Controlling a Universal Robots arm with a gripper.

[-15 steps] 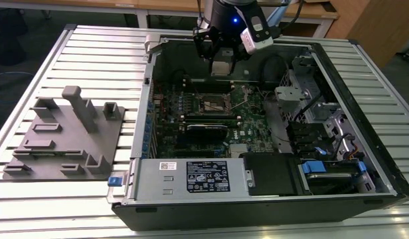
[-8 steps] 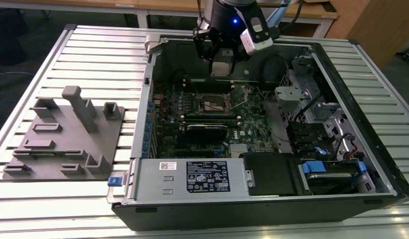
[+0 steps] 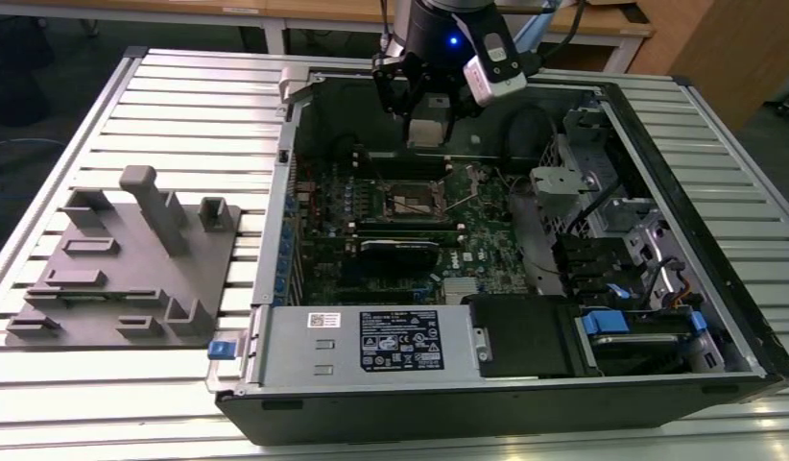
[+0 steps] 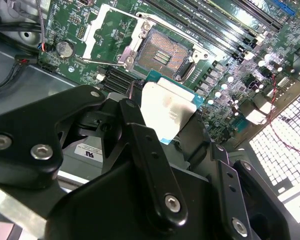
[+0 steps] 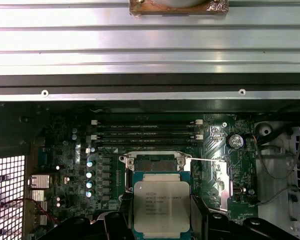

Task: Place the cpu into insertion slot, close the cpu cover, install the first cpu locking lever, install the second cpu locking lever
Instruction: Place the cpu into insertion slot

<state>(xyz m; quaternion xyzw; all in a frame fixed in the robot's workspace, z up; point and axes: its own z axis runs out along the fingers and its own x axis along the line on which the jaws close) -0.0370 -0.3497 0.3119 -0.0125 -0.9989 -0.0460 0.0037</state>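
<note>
Exterior view: the black gripper (image 3: 427, 123) of the arm hangs in the upper middle of the frame, above the far side of an open black computer case (image 3: 702, 317). The case lies on a ribbed silver metal table (image 3: 190, 86). On the exterior view's left, a grey plastic fixture block (image 3: 126, 269) rests on the same table, well apart from the case.

In both wrist views the two black fingers (image 4: 137, 130) are pressed against opposite edges of the cpu (image 4: 167, 112), a small flat square chip with a dull silver-grey top, so the gripper (image 4: 166, 131) is pinching it. The cpu (image 5: 161, 202) is in the air above the green circuit board (image 5: 70, 150) and does not touch it.

The insertion slot (image 4: 162, 54), a small square socket with a dark centre and a silvery rim, is uncovered, with no chip inside. The cpu cover (image 4: 93, 31), a thin silvery frame plate, stands folded open just beside the slot. In the exterior view the slot (image 3: 414, 204) is near the centre of the frame.
</note>
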